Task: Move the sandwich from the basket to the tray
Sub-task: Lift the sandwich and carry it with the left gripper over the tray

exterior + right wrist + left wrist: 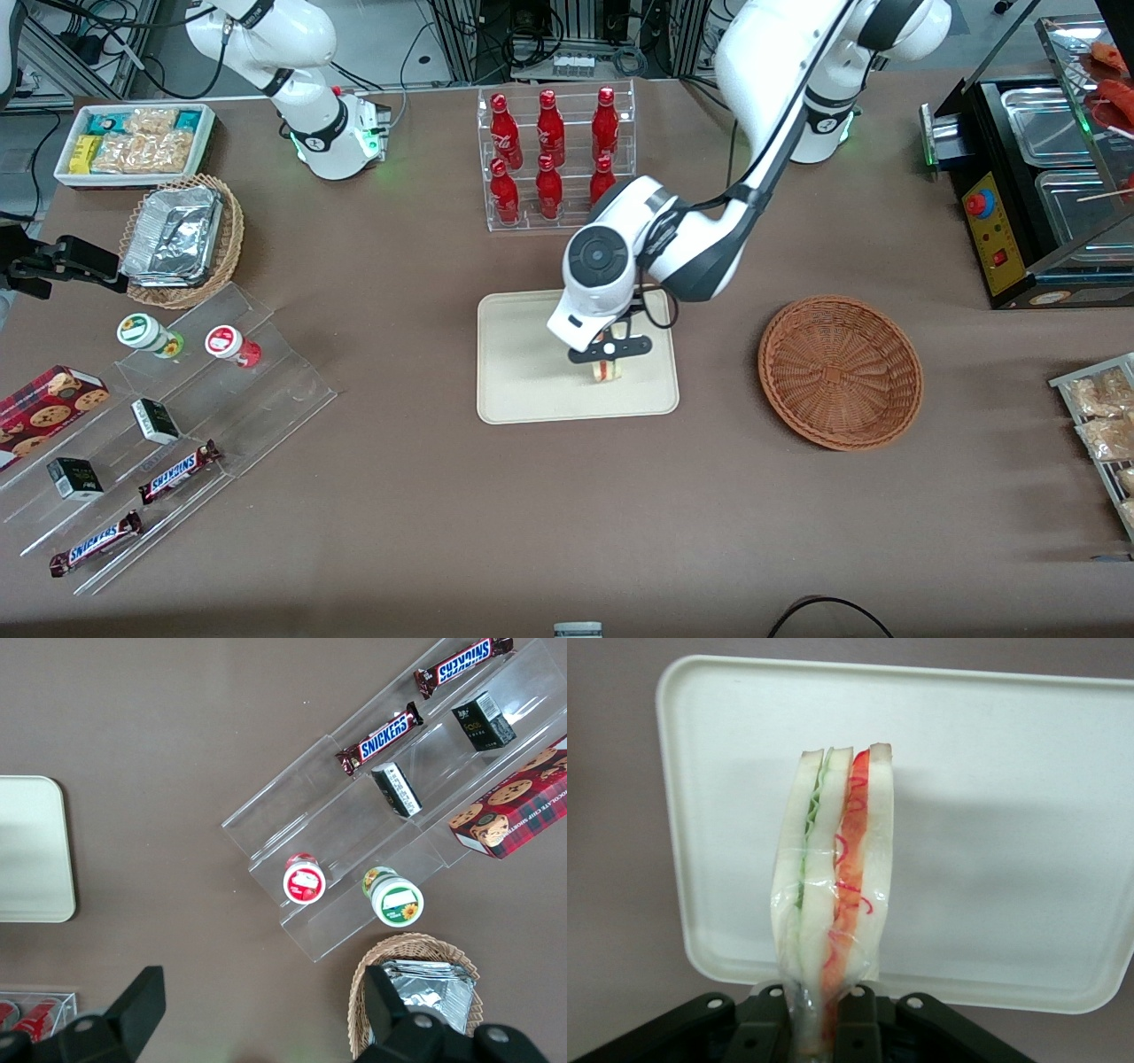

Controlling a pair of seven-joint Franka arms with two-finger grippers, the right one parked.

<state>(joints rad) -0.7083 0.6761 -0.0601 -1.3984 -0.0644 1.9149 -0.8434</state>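
Note:
My left gripper (609,352) is over the cream tray (523,390) and is shut on the sandwich (607,369), a wrapped wedge of pale bread with green and red-orange layers. In the left wrist view the sandwich (833,886) stands on edge between my fingertips (864,1023), above the tray (992,815). I cannot tell whether its lower end touches the tray. The reddish-brown wicker basket (840,369) lies empty beside the tray, toward the working arm's end of the table.
A clear rack of red bottles (554,155) stands farther from the front camera than the tray. Toward the parked arm's end are a tan basket of foil containers (182,239), a clear stepped snack stand (168,425) and a white bin of packets (133,142). A black food warmer (1045,186) stands at the working arm's end.

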